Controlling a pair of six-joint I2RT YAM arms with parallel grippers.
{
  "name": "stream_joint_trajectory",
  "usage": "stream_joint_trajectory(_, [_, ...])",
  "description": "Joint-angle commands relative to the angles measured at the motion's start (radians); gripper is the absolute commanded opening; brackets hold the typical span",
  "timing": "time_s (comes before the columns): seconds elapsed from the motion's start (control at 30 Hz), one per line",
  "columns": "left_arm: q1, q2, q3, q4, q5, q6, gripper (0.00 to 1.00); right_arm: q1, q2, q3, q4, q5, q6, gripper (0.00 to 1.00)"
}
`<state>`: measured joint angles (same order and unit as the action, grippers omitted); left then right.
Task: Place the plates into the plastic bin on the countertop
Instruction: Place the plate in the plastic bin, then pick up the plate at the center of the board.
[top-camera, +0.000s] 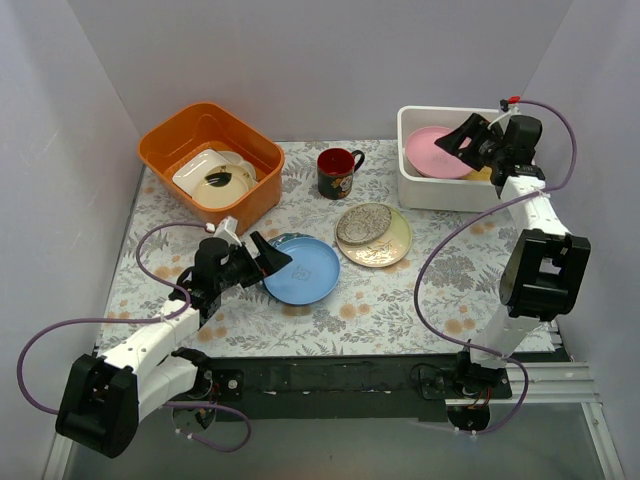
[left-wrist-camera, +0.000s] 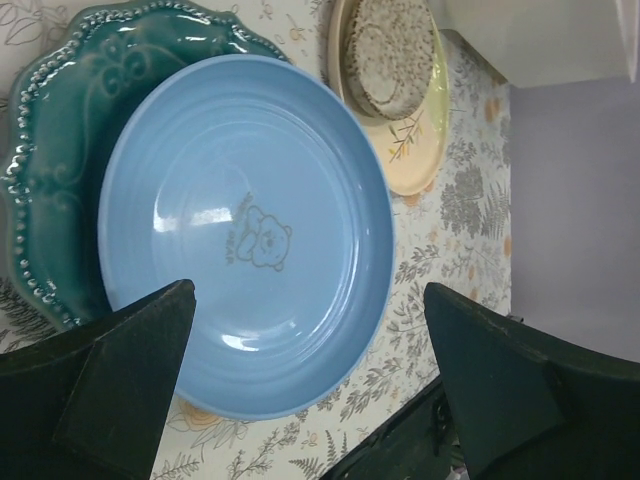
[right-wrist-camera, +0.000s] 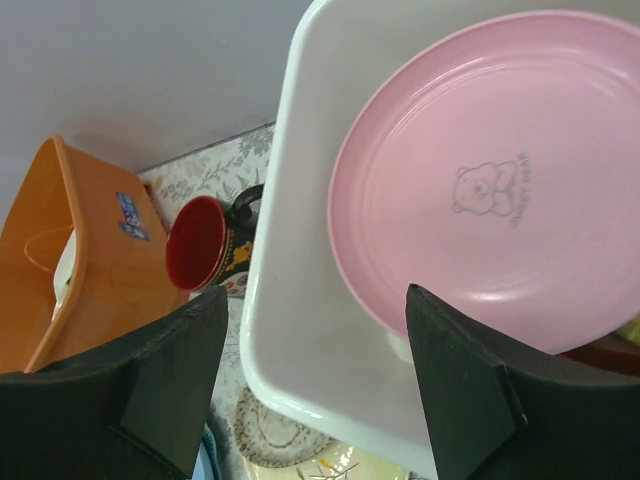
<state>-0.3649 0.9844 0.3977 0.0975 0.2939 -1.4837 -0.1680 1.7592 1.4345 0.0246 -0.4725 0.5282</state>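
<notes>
- The left tool (left-wrist-camera: 308, 292) hung wide open and held nothing, its jaws set either side of the near rim of the blue plate (left-wrist-camera: 245, 230). It looked lined up to pinch that rim.
- The blue plate lay on a teal plate (left-wrist-camera: 60, 130), left of middle on the table (top-camera: 420, 290). Resting on that stack raised its rim off the cloth, which probably left room for a lower jaw.
- The right tool (right-wrist-camera: 315, 298) hovered over the bin (right-wrist-camera: 290, 330) at the far right, jaws apart and gripping nothing.
- The pink plate (right-wrist-camera: 480, 190) sat tilted inside the bin, propped on something beneath it that could not be made out.
- A grey plate (top-camera: 363, 223) lay on a cream plate (top-camera: 395, 245), between the blue plate and the bin and so likely in the way of a low carry.
- A mug (top-camera: 338, 173) stood far of these plates.
- An orange tub (top-camera: 165, 150) stood at the far left, clear of any route.
</notes>
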Motion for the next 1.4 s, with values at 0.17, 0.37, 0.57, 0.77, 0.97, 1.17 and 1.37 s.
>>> stream_joint_trajectory(0.17, [-0.003,-0.016,0.027,-0.093,-0.096,0.016,0.98,0.107,-0.165,-0.103,0.028,-0.011,-0.06,0.79])
stream_joint_trajectory(0.37, [-0.003,-0.009,0.027,-0.12,-0.111,-0.003,0.98,0.195,-0.228,-0.167,0.014,-0.021,-0.069,0.79])
stream_joint_trajectory(0.57, [-0.003,0.01,0.03,-0.131,-0.124,-0.006,0.98,0.277,-0.267,-0.265,0.017,-0.038,-0.068,0.79])
stream_joint_trajectory(0.77, [-0.003,0.048,0.03,-0.121,-0.122,-0.003,0.97,0.334,-0.299,-0.341,0.006,-0.046,-0.073,0.79])
stream_joint_trajectory(0.97, [-0.003,0.063,0.018,-0.068,-0.114,-0.001,0.96,0.375,-0.323,-0.399,0.003,-0.06,-0.066,0.78])
stream_joint_trajectory(1.17, [-0.003,0.094,0.017,-0.055,-0.11,-0.003,0.95,0.394,-0.336,-0.463,0.041,-0.094,-0.037,0.78])
stream_joint_trajectory(1.37, [-0.003,0.119,0.015,-0.047,-0.117,0.0,0.93,0.439,-0.339,-0.502,0.054,-0.101,-0.027,0.78])
